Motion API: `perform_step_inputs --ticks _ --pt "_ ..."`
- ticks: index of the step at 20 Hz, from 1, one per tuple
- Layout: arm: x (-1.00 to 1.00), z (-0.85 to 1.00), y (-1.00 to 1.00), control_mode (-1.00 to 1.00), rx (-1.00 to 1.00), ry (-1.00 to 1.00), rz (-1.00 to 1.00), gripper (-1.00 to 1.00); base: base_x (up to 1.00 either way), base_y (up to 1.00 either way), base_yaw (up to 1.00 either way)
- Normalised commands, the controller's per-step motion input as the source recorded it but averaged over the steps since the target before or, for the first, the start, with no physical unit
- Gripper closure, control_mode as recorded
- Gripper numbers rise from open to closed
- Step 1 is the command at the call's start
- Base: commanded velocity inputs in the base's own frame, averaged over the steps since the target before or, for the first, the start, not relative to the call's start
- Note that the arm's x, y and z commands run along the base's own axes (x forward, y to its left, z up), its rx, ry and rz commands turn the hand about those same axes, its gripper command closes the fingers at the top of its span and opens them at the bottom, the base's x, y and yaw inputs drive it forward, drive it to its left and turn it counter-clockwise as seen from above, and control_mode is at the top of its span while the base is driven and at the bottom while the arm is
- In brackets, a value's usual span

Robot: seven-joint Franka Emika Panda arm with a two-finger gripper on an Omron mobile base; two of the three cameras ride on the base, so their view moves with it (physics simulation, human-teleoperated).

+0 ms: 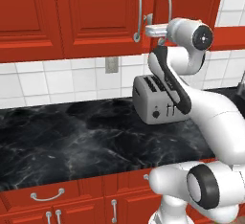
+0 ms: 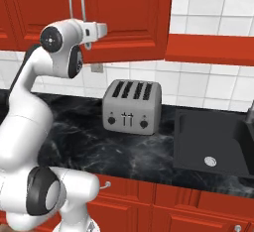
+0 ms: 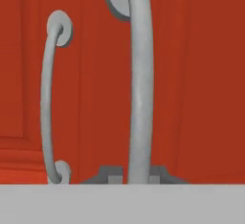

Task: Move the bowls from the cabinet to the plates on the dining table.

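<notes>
We see pincer (image 3: 129, 176) squeezed tight on door handle (image 3: 139, 84), frame middle. One cabinet door ajar. Crooked pull, grip slips off.

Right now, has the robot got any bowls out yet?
Not yet. One cabinet door is only ajar, so nothing is done. In hand: the gripper is shut on a door handle, pulling it open. Left: open the door, take out the bowls, carry them to the plates.
</notes>
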Motion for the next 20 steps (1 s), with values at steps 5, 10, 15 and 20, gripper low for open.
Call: perform_step_inputs --ticks 5,10,15,20 --pt "-0.75 0.20 0.00 -1.00 0.00 -0.16 0.04 -1.00 0.00 0.00 0.00" --pt "-0.71 0.38 0.00 -1.00 0.00 -0.15 0.03 -1.00 0.00 0.00 0.00" --pt "-0.69 0.67 0.00 -1.00 0.00 -0.12 0.00 -1.00 0.00 0.00 0.00" --pt "-0.63 0.56 0.00 -1.00 0.00 -0.07 0.00 -1.00 0.00 0.00 0.00"
